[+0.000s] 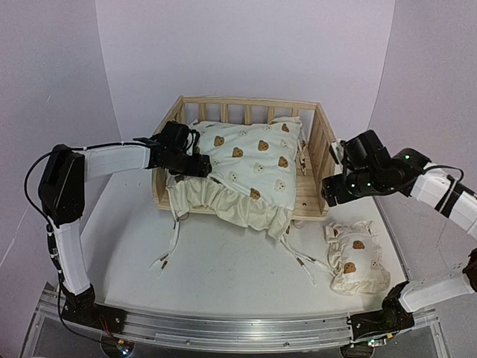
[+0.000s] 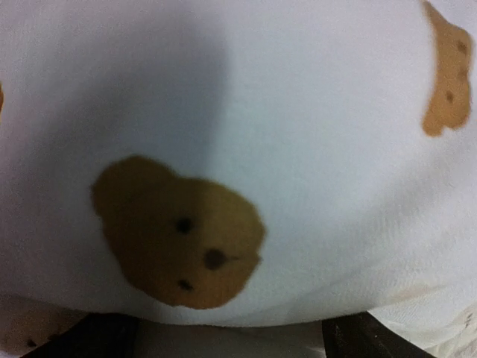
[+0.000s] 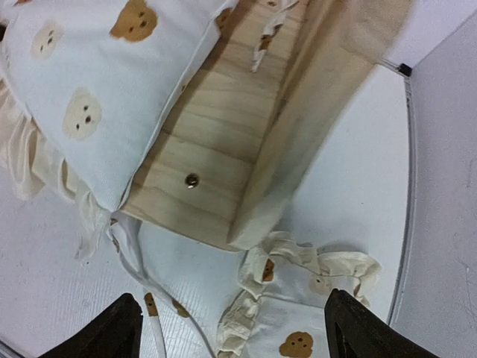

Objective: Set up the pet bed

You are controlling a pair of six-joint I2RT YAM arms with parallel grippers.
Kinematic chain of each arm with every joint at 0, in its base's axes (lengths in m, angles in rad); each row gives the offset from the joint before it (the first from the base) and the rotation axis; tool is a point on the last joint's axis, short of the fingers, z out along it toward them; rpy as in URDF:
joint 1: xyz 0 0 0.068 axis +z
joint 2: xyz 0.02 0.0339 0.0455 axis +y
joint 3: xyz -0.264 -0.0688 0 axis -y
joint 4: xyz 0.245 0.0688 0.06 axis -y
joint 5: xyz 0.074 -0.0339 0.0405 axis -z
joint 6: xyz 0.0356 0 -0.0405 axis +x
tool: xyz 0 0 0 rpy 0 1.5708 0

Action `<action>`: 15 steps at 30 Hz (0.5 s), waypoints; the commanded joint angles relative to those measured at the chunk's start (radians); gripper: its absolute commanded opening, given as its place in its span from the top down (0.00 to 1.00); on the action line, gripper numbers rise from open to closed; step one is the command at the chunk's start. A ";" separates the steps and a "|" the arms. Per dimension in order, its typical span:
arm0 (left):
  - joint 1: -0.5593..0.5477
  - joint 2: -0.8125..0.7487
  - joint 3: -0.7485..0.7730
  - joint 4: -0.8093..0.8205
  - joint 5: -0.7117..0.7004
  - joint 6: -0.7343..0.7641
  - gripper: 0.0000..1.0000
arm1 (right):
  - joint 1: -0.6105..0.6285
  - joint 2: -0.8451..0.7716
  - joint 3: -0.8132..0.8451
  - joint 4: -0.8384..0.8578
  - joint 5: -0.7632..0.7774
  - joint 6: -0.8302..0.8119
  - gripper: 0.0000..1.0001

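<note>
**A:** The pet bed [image 1: 246, 101] sits toward the far edge of the desk [image 1: 223, 283], about mid-width, open side facing the arms.

**B:** And the bear-print cushion [image 1: 250, 164] is in it, but crooked. Its frilled near edge spills over the open side onto the desk, ties trailing.

**A:** Left claw [image 1: 197, 164] is at the cushion's left end, fingers spread, nothing pinched. Its camera sees only fabric, so it's right up against it. My read: it's placed to square the cushion up.

**B:** Right claw [image 1: 332, 195] hovers wide open beside the bed's near right corner, holding nothing. Just nearer, the small pillow [image 1: 356, 257] lies on the desk by the right edge.

**A:** Handy spot for grabbing that, I'd say, once the cushion lies flat
</note>
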 commanded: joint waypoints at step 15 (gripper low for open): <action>-0.292 -0.466 -0.368 0.343 0.370 -0.009 0.06 | -0.126 0.010 -0.284 0.663 -0.269 -0.041 0.19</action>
